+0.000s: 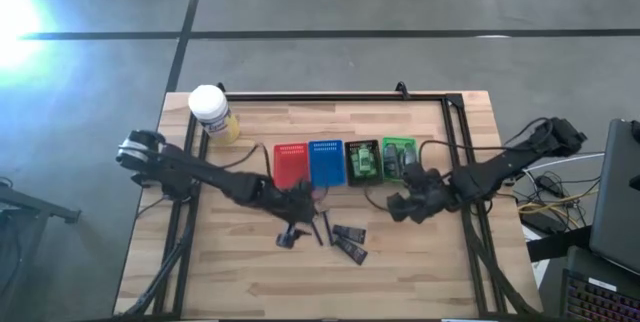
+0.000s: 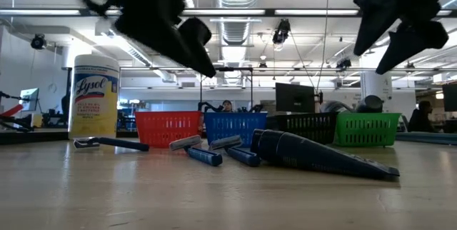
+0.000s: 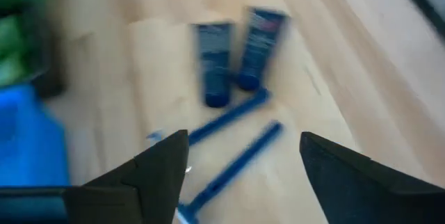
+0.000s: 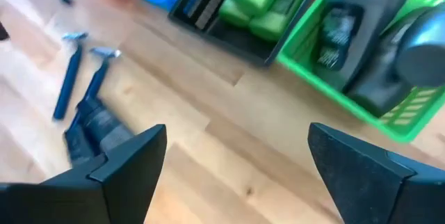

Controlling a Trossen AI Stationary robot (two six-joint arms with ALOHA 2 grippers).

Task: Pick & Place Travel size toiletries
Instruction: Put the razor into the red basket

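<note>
- The left gripper (image 3: 240,172) is held above the wooden slatted table (image 1: 240,282), its two dark fingers (image 3: 156,172) spread apart with nothing between them.
- Below and just beyond those fingers, two thin blue-handled razors (image 3: 233,151) are seen lying side by side on the wood, close to each other.
- Past the razors, two dark rectangular tubes (image 3: 233,46) lie next to each other, near the razor handles.
- The right gripper (image 4: 236,165) is held above bare wood, its dark fingers (image 4: 132,158) wide apart and empty.
- Well to one side of those fingers, the razors and a dark tube are seen again on the table.
- Ahead of the right fingers, a black mesh basket (image 4: 208,5) holding green tubes (image 4: 268,1) and a green mesh basket (image 4: 320,78) holding dark grey tubes (image 4: 348,29) are set side by side.
- Farther along the row, a blue basket (image 1: 326,163) and a red basket (image 1: 291,165) stand touching.
- At the far corner, a yellow canister with a white cap (image 1: 212,112) stands upright.
</note>
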